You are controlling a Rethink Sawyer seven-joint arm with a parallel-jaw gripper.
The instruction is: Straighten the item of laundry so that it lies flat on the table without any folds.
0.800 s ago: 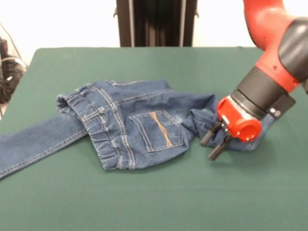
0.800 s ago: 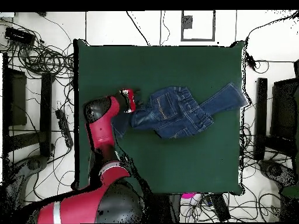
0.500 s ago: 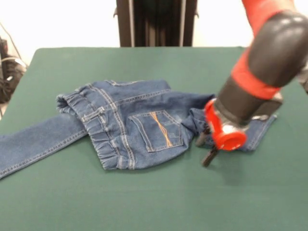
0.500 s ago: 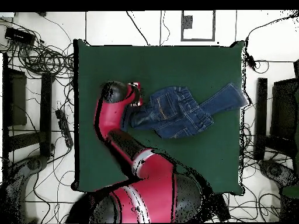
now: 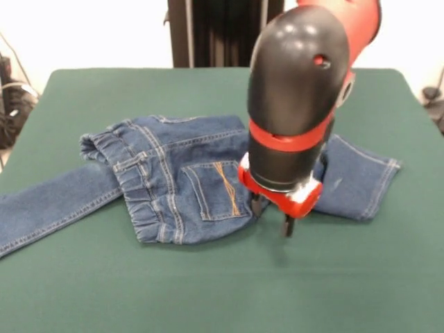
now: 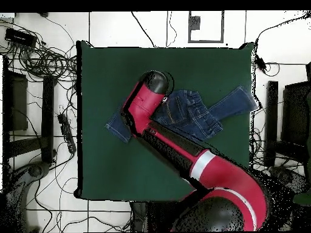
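Observation:
The blue denim jeans (image 5: 180,173) lie on the green table (image 5: 208,291), gathered waistband to the left and an orange-stitched back pocket facing up. One leg (image 5: 48,208) runs off to the lower left. The other leg (image 5: 361,180) lies spread to the right. My gripper (image 5: 271,216) points down at the seat's near right edge, open, one finger (image 5: 256,205) at the denim's edge and the other over bare felt. In the overhead view the jeans (image 6: 191,112) sit mid-table and my arm (image 6: 143,109) hides the gripper.
The black pedestal (image 5: 222,31) stands at the table's far side. In the overhead view, tangled cables (image 6: 42,57) and dark equipment lie on the floor around the table (image 6: 121,164). My arm's bulk covers the jeans' middle.
My arm swung left across the jeans in the front view, the gripper going from the right leg to the seat's edge. The right leg lies as it did before.

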